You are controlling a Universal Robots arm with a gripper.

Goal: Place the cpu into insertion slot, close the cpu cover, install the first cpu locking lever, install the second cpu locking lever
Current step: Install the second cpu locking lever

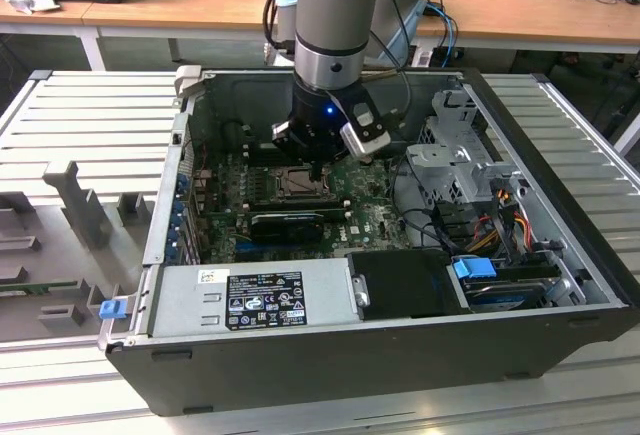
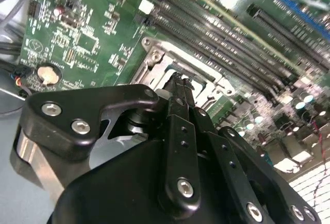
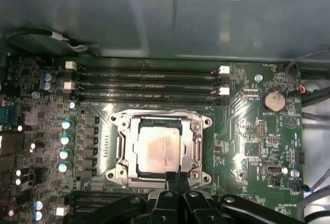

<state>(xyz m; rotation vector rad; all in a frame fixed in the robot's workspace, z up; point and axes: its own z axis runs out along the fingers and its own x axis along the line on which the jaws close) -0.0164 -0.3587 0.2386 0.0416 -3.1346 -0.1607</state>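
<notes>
Even overhead room light falls across the open black computer case (image 1: 400,345) in the exterior view, its interior shadowed. In the first wrist view, glare washes the pale silver-grey square chip (image 3: 157,149). In the second wrist view, the black gripper linkage (image 2: 154,172) looms soft, and the far edge of the green circuit board (image 2: 93,38) blurs.

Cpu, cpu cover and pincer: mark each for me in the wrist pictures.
cpu (image 3: 159,149): first wrist view, middle of its pale silver top.
cpu cover (image 3: 195,140): first wrist view, one side bar of the metal frame around the chip.
pincer (image 3: 177,175): first wrist view, fingertips at the socket's edge.
</notes>
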